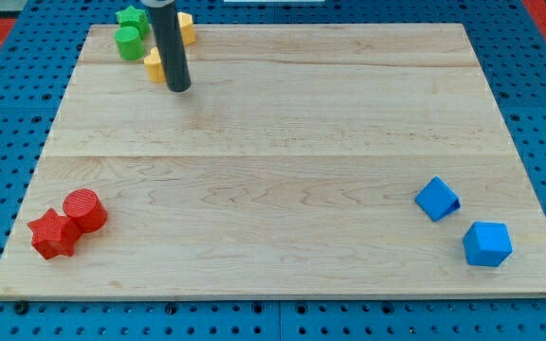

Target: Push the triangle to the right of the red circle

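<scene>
My tip (179, 87) rests on the board near the view's top left, just right of a yellow block (154, 65) and apparently touching it. The red circle (84, 208) stands near the bottom left corner, with a red star (53, 235) touching it on its lower left. A blue block that looks like a triangle (437, 199) sits far across the board at the lower right. A second blue block, cube-like (487, 244), lies just below and right of it. My tip is far from both the blue blocks and the red circle.
A green star (132, 16) and a green cylinder (128, 42) sit at the top left edge of the wooden board (282, 142). A second yellow block (187, 27) is partly hidden behind the rod. Blue pegboard surrounds the board.
</scene>
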`<action>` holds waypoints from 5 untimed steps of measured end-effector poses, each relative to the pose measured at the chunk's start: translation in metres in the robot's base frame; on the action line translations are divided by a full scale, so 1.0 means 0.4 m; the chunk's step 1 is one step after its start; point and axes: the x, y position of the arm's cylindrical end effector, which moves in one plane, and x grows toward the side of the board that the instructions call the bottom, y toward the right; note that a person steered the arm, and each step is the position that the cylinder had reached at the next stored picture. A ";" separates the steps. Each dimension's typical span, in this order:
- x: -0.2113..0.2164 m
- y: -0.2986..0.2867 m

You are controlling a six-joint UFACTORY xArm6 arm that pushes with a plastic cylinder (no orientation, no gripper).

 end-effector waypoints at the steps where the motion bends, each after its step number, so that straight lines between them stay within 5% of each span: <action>1: -0.111 -0.026; 5: -0.143 0.043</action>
